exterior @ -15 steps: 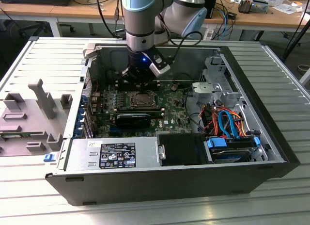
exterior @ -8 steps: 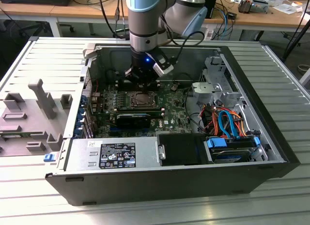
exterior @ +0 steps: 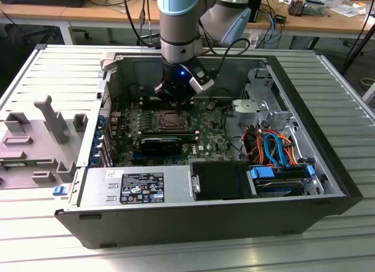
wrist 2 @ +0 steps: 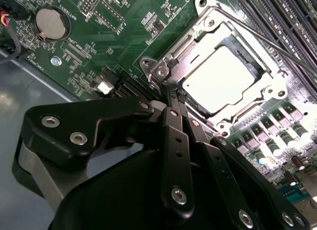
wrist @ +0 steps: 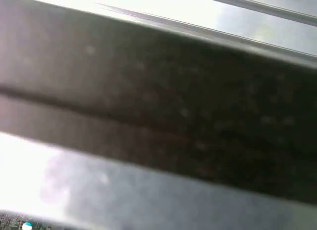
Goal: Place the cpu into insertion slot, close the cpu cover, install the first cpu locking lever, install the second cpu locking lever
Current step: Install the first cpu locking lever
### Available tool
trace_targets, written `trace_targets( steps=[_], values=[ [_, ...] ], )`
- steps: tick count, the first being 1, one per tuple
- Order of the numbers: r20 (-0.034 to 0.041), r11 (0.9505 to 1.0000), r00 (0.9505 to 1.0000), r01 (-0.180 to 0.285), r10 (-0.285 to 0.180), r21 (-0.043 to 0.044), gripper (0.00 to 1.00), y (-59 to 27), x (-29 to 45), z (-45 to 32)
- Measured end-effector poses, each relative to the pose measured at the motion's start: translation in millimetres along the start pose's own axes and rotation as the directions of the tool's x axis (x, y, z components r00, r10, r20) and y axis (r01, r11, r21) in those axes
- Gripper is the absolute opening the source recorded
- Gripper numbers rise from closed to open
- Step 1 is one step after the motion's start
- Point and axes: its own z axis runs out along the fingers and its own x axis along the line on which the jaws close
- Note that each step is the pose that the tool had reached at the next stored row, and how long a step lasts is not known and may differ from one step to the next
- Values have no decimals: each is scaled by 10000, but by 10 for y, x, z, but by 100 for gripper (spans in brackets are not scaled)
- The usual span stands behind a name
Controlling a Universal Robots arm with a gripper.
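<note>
Second wrist view: gripper (wrist 2: pixel 171 98) closed, empty, tips just short of the cpu cover (wrist 2: pixel 174 54), which lies over the cpu (wrist 2: pixel 218 79) seated in the insertion slot (wrist 2: pixel 250 66). Risk: tips scraping the board beside the socket.

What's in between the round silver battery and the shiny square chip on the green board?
In the second wrist view, green board with small parts and connectors lies between the battery and the cpu, then the cpu cover that rims the chip.
</note>
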Motion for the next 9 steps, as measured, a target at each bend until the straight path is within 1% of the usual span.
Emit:
trace_targets(
  steps=[6, 8, 9],
  values=[
    [-9, 10000, 10000, 22, -22, -9, 11, -19, -77, 16],
    [-6, 10000, 10000, 21, -21, -29, 11, -19, -77, 21],
    [-2, 10000, 10000, 20, -20, -55, 11, -19, -77, 21]
  ],
)
